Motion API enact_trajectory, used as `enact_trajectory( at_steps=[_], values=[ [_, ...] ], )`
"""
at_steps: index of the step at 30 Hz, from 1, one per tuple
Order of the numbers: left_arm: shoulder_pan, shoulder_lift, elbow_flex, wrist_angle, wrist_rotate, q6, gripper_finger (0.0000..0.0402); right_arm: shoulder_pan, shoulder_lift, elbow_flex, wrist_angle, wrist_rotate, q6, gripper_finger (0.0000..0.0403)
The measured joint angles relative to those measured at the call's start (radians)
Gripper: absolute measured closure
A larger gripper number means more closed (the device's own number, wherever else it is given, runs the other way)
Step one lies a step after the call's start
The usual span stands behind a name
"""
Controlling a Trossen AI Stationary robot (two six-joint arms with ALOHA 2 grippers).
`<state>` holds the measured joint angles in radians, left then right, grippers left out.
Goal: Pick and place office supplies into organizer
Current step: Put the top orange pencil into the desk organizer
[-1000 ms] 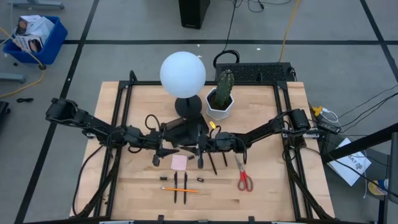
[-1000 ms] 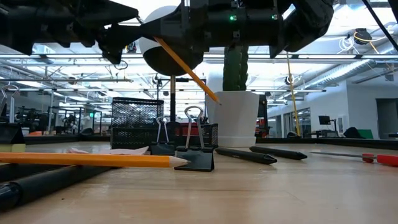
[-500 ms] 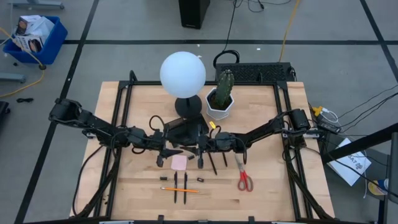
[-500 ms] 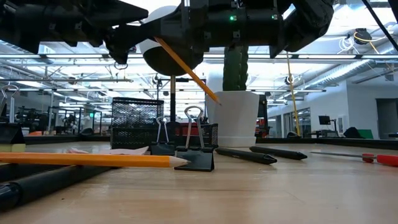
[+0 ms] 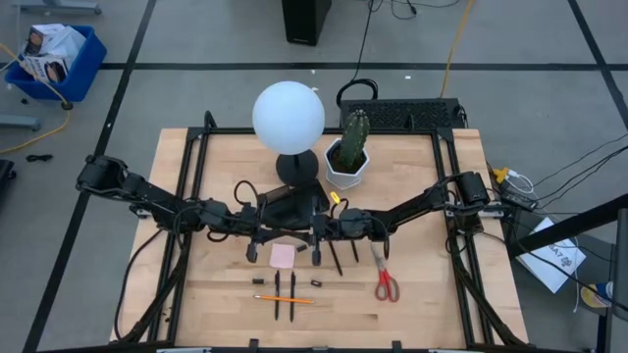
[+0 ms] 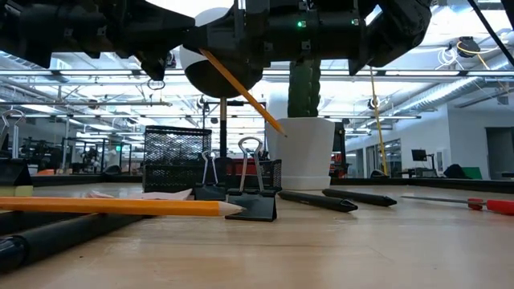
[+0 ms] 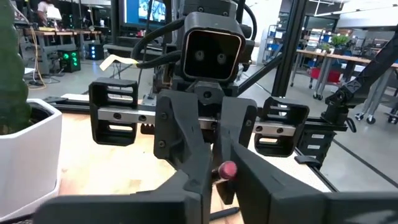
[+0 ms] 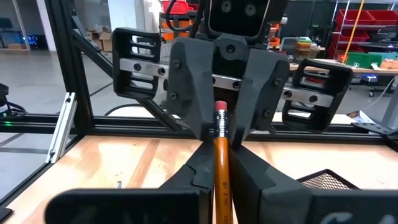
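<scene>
Pencil (image 8: 220, 163) in both tools' grip

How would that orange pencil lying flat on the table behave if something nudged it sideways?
The orange pencil is long, thin and straight, so it is probably stiff and light, and might roll or swivel across the smooth wooden table. Its tip appears close to a binder clip in the low view, which may stop it or get knocked.

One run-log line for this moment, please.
right gripper: shut on pencil | left gripper: shut on eraser end | pencil: midair, held by both | other supplies: on table
</scene>
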<state>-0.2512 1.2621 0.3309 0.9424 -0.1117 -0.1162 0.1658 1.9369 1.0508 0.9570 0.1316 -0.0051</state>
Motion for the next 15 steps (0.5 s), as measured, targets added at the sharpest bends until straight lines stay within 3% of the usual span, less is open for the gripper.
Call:
enact_trajectory(
  at_steps=[15],
  values=[
    [0.0,0.0,0.0,0.01,0.003,-0.024,0.037,0.0,0.0,0.0,0.019,0.001,-0.008,0.0368]
  ],
)
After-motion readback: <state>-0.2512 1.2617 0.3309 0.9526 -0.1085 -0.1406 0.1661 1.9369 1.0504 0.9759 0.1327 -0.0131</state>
